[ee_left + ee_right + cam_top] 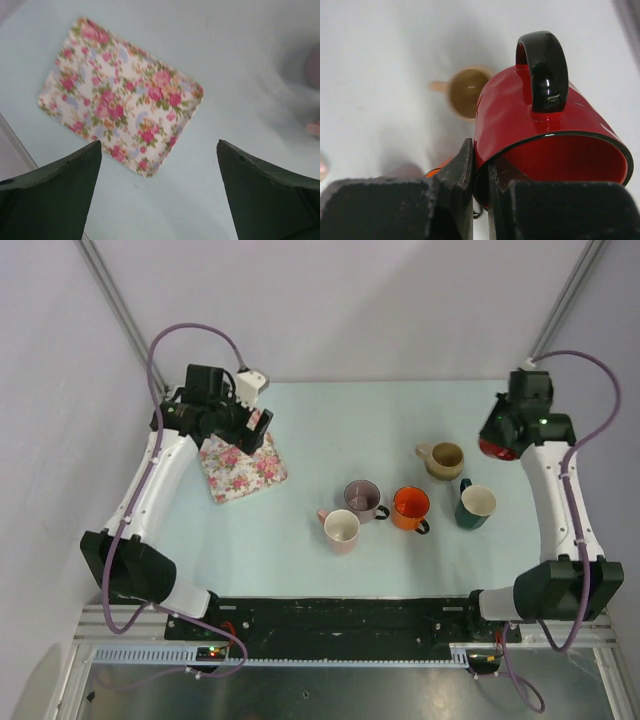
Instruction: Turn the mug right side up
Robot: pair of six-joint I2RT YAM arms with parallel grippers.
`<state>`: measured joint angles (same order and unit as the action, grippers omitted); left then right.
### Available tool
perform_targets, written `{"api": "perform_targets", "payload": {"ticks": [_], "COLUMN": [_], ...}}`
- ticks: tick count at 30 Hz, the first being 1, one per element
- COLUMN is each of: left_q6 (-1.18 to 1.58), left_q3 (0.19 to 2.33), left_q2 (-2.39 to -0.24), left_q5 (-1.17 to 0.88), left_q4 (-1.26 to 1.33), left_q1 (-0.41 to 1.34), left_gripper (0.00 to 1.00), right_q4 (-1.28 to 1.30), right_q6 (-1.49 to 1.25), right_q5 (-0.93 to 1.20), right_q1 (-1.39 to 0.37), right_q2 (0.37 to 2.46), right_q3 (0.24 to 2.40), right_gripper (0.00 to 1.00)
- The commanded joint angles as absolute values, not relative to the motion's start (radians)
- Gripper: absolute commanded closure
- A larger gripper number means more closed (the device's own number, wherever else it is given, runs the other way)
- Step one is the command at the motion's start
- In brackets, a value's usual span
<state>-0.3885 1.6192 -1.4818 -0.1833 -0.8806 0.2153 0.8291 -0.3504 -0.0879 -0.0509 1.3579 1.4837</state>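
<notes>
Your right gripper point(480, 162) is clamping the rim of the red mug point(520, 117). One finger is sitting inside the mouth and the other is pressing on the outer wall. You are holding the mug up off the table point(330, 430), at the upper right of the overhead view. It is lying on its side in the grasp, not upright. Its black handle point(542, 70) is pointing toward the top of the wrist frame, and its open mouth is facing the camera.

Below it, the tan mug point(466, 92) is showing as a blur near the middle of the right wrist frame. In the overhead view, four more mugs are standing mouth up in the centre and right of the table. They are a green mug point(477, 505), an orange mug point(411, 507), a mauve mug point(361, 498) and a pink mug point(341, 529).

Your left gripper point(159, 145) is hanging over the flowered tray point(120, 95) at the upper left of the overhead view. Its two dark fingers point(55, 195) are spread wide and gripping nothing.
</notes>
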Motion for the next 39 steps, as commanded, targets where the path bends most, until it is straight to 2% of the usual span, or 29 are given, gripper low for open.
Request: {"api": "perform_targets", "payload": {"ticks": [1,9,20,22,23,25,32,34,39], "left_q6": [-0.382,-0.351,-0.363,-0.360,-0.358,-0.349,-0.320,-0.314,-0.288], "left_q3": [1.539,1.434,1.389,1.386,1.384,1.378,1.365,1.364,1.360], "left_q2": [-1.477,-1.491,-1.472,-1.470,-1.471,-1.468,-1.454,-1.440,-1.393], "left_q5": [-0.164,-0.171,-0.175,-0.172,-0.170,-0.171,-0.152,-0.137,-0.070], "left_q4": [-0.863,-0.815,-0.790,-0.787,-0.785,-0.777,-0.744,-0.734,-0.702], "left_q1": [0.201,0.197,0.179,0.178,0.178,0.178,0.178,0.178,0.175], "left_gripper": [0.00,0.00,0.00,0.00,0.00,0.00,0.00,0.00,0.00], "right_q4": [0.911,0.946,0.885,0.877,0.873,0.869,0.874,0.888,0.922], "right_q6": [-0.268,-0.251,-0.255,-0.254,-0.254,-0.251,-0.249,-0.249,-0.230], "right_q5": [-0.143,-0.024,0.041,0.047,0.048,0.055,0.079,0.078,0.043], "right_q1": [0.128,0.339,0.387,0.388,0.388,0.388,0.387,0.384,0.338], "right_q2": [1.434,1.702,1.854,1.855,1.853,1.848,1.782,1.744,1.602], "right_q3": [1.561,1.595,1.479,1.463,1.455,1.445,1.447,1.462,1.515], "right_gripper": [1.00,1.00,1.00,0.89,0.78,0.64,0.48,0.42,0.17]}}
